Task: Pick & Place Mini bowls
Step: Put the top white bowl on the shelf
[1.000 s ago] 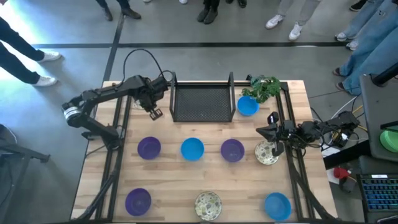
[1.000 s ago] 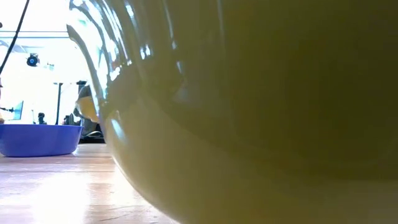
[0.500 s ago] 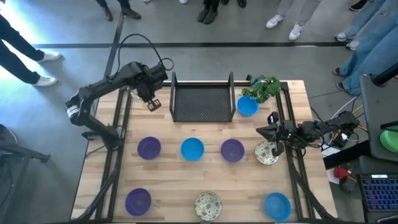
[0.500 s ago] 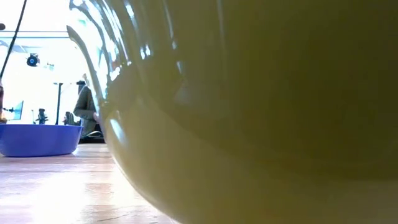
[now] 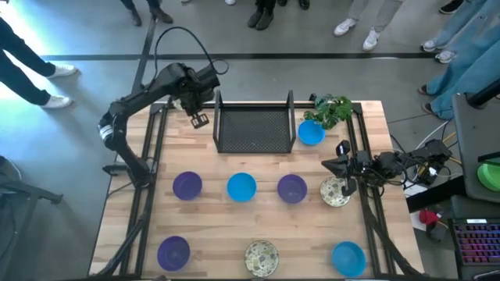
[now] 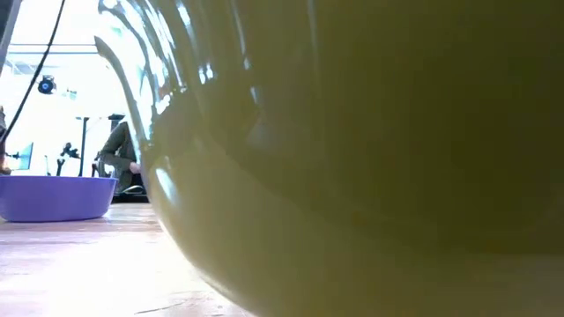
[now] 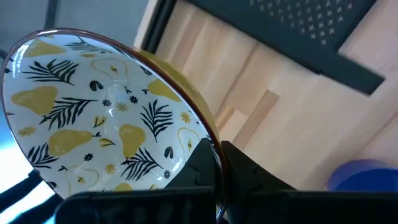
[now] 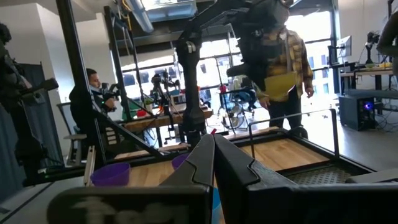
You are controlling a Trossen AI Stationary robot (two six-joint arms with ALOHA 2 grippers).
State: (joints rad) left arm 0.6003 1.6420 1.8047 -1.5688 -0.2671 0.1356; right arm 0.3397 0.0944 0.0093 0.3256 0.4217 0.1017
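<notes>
My left gripper [image 5: 198, 119] hangs above the table's far left, beside the black mesh tray [image 5: 254, 129], shut on a cream bowl with a yellow pear and leaf pattern [image 7: 93, 112]. In the right wrist view this bowl [image 8: 277, 84] shows yellow below the gripper. Several other mini bowls sit on their bases on the table: purple [image 5: 187, 185], blue [image 5: 241, 186], purple [image 5: 291, 188], cream [image 5: 336, 191], blue [image 5: 311, 133], purple [image 5: 173, 251], cream [image 5: 262, 257], blue [image 5: 348, 257]. My right gripper [image 5: 338, 165] waits shut at the right edge. My left gripper pinches the patterned bowl's rim [image 7: 210, 138], one finger [image 7: 198, 167] inside the bowl and one [image 7: 252, 177] outside. The fingers come from above, pointing steeply down. The bowl hangs tilted below them, lifted clear of the table.
A green leafy plant [image 5: 332, 109] stands at the far right corner. In the low view a cream bowl's wall [image 6: 352, 176] fills most of the picture, with a purple bowl [image 6: 53, 195] at its left. People stand beyond the far edge.
My left gripper has gone up and toward the table's far edge, near the tray's left end, and its wrist has rolled a little. My right arm has kept still.
</notes>
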